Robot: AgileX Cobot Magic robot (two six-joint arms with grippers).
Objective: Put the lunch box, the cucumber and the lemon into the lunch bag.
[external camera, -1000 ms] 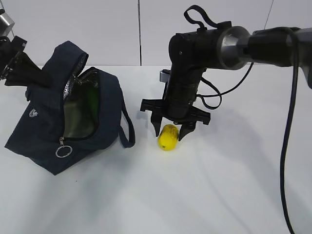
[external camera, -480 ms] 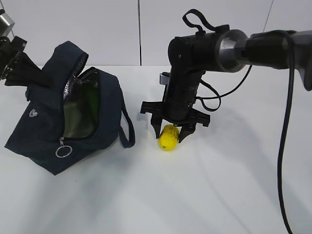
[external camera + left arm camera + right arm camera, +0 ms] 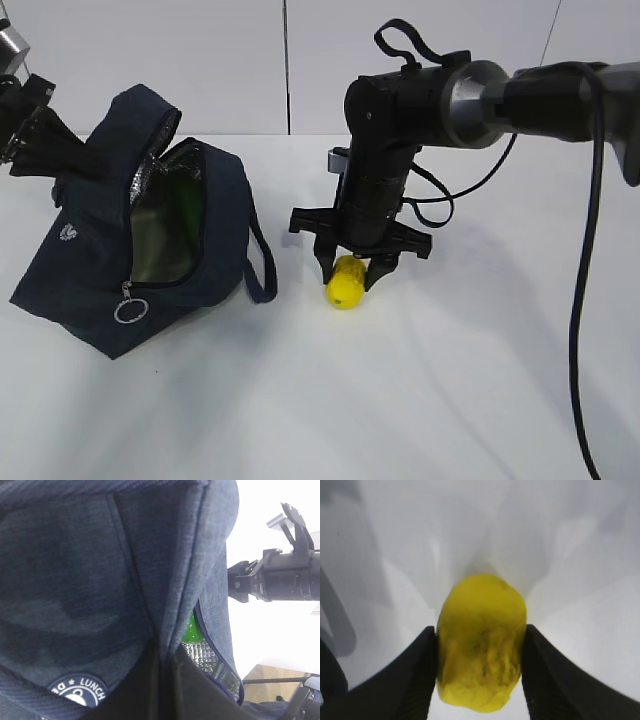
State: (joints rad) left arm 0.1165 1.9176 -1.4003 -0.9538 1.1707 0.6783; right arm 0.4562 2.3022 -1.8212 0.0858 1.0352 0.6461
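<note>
The yellow lemon (image 3: 346,283) (image 3: 481,642) lies on the white table just right of the lunch bag. My right gripper (image 3: 350,272) (image 3: 480,632) points straight down over it, and both black fingers press against its sides. The navy lunch bag (image 3: 90,260) (image 3: 75,580) stands at the left with its mouth open toward the lemon, showing silvery lining. My left gripper (image 3: 72,160) (image 3: 161,652) is shut on the bag's upper fabric and holds the flap up. Something green (image 3: 185,225) (image 3: 192,627) shows inside the bag; I cannot tell whether it is the cucumber or the lunch box.
A loop handle (image 3: 262,265) of the bag hangs toward the lemon. The silver ring pull (image 3: 131,311) dangles at the bag's front. The right arm (image 3: 520,95) and its cables reach in from the right. A white wall closes the back.
The right gripper's fingers have closed in from either side until they touch the lemon. The bag and the left gripper have not moved.
</note>
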